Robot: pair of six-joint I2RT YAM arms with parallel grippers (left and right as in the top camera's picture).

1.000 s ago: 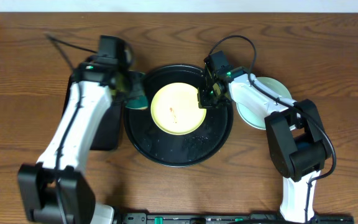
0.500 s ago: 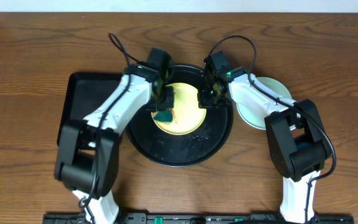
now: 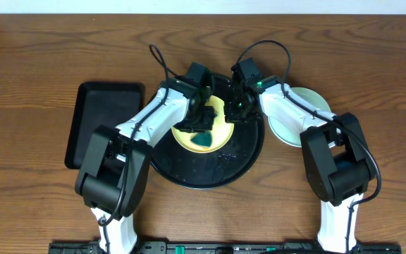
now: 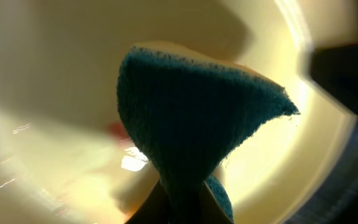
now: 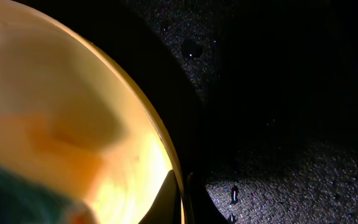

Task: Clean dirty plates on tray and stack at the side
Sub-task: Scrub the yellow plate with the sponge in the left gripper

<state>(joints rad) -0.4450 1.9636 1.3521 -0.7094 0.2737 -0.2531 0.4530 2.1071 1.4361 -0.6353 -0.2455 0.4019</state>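
Observation:
A pale yellow plate (image 3: 220, 132) lies on the large round black tray (image 3: 189, 173). My left gripper (image 3: 201, 121) is shut on a teal sponge (image 3: 204, 142) and presses it on the plate; in the left wrist view the sponge (image 4: 191, 124) fills the middle over the yellow plate (image 4: 48, 81), with a reddish smear (image 4: 117, 129) beside it. My right gripper (image 3: 235, 111) is shut on the plate's right rim (image 5: 160, 143), one finger on each side. One mint-blue plate lies on the table right of the tray.
A smaller rectangular black tray (image 3: 103, 123) lies at the left. Water drops (image 5: 191, 48) sit on the round tray's floor (image 5: 291, 112). Both arms cross over the tray's back half.
My left arm swung right from the rectangular tray to the yellow plate, carrying the sponge onto its centre. My right gripper has stayed on the plate's rim.

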